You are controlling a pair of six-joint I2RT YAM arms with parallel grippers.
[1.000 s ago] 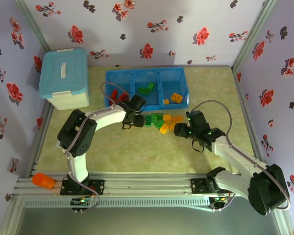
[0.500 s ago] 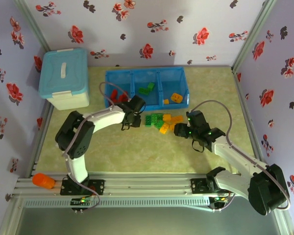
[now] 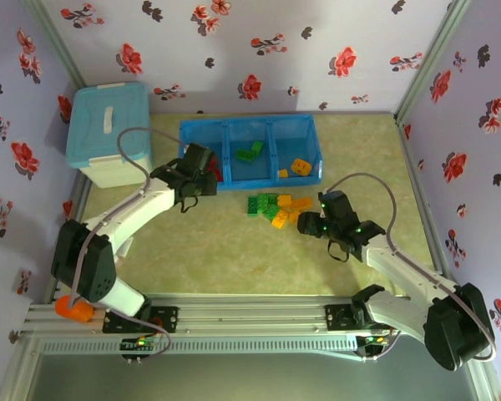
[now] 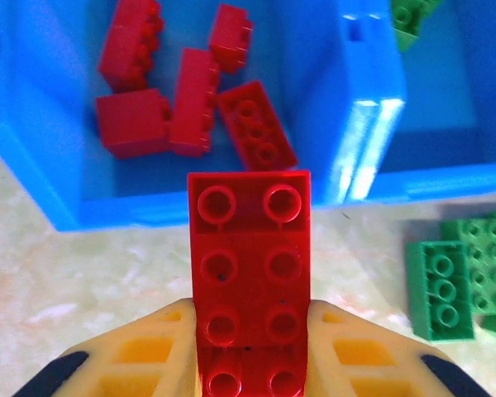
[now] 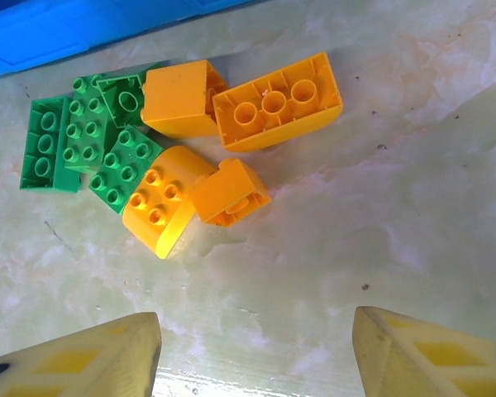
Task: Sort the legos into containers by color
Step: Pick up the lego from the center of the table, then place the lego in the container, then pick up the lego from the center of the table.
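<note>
My left gripper [image 4: 250,321] is shut on a long red lego [image 4: 250,248], its yellow fingers [image 4: 161,335] pressing both sides. It hangs just in front of the left compartment of the blue containers [image 4: 132,211], where several red legos [image 4: 190,103] lie. From above, the left gripper [image 3: 200,175] is at the front left corner of the containers [image 3: 317,146]. Green legos [image 3: 263,203] and orange legos [image 3: 284,213] lie piled on the table. My right gripper [image 5: 256,347] stands open and empty, a little short of the orange legos [image 5: 277,103] and green legos [image 5: 74,141].
A pale blue lidded box [image 3: 108,129] stands at the back left. The middle compartment holds green legos [image 3: 250,152] and the right one orange legos [image 3: 299,167]. An orange object [image 3: 73,309] sits on the front rail. Flowered walls close in three sides.
My left gripper shut on the red lego at the pile and carried it left and back to the left compartment's front. The right arm has stayed still.
</note>
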